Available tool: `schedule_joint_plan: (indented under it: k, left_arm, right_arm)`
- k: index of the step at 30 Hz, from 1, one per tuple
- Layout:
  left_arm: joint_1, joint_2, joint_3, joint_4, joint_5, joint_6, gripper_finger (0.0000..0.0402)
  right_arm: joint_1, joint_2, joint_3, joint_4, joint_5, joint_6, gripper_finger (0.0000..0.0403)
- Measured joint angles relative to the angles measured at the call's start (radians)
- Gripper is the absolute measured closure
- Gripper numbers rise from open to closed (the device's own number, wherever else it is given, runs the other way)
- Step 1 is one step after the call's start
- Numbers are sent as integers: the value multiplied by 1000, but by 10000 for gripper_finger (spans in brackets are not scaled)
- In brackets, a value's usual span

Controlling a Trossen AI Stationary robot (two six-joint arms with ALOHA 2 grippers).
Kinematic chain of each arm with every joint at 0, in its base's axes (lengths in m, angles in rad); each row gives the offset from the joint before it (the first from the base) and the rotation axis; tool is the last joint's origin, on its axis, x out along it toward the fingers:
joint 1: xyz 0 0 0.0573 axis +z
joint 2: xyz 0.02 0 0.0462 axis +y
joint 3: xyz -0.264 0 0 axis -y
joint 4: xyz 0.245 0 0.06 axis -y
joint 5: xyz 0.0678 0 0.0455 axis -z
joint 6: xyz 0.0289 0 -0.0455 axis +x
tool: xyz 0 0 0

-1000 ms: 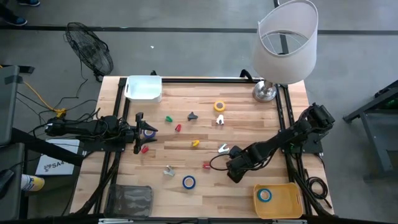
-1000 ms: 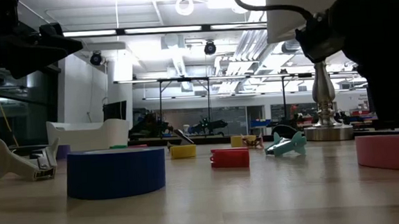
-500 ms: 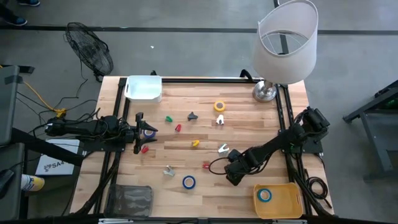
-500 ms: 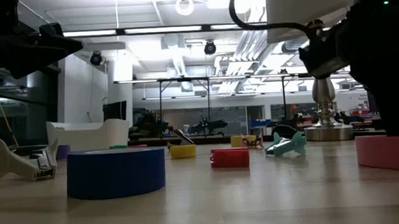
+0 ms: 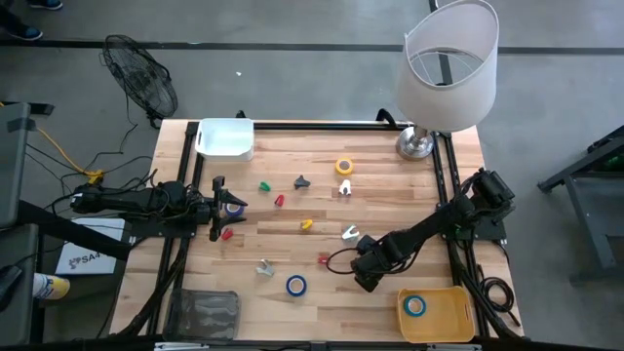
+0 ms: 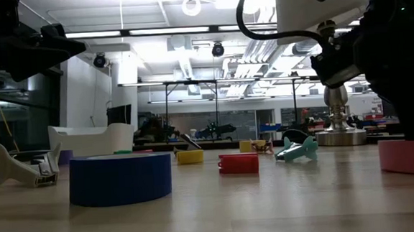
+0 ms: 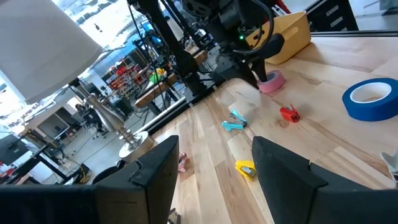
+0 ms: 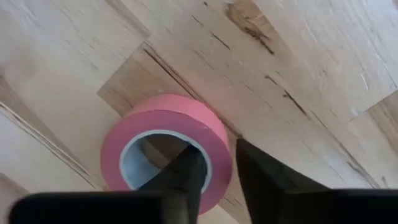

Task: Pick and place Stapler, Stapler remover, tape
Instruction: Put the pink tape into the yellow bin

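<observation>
Now right claw [image 8: 214,171] pinches round pink tape [image 8: 166,149] wall, grainy wood table [image 8: 298,56]

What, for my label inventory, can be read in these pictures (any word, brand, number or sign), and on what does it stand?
"SA": on the white box on the floor left of the table; the characters after it are too small to read.
Signs in the room behind the table, low view: too blurred to read.
Pink tape roll and blue tape roll: no print visible.

In the high view the right gripper [image 5: 365,277] hides the pink tape roll [image 8: 166,149]; low view crops it.
</observation>
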Motion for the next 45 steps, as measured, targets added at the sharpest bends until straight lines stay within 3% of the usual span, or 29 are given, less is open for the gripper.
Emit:
schedule_joint_plan:
  k: [4,15,25,35,45]
  left_arm:
    - [0,0,0,0,0,0,202]
    - [0,0,0,0,0,0,202]
    - [0,0,0,0,0,0,202]
    - [0,0,0,0,0,0,202]
    - [0,0,0,0,0,0,202]
  right_arm:
    - [0,-1,1,-2,0,-22,372]
    - [59,-196,1,-137,54,37,372]
    - [279,-403,1,-326,38,261,372]
    - [510,-376,1,-337,-6,584,372]
    - [572,-254,1,-204,-13,763,372]
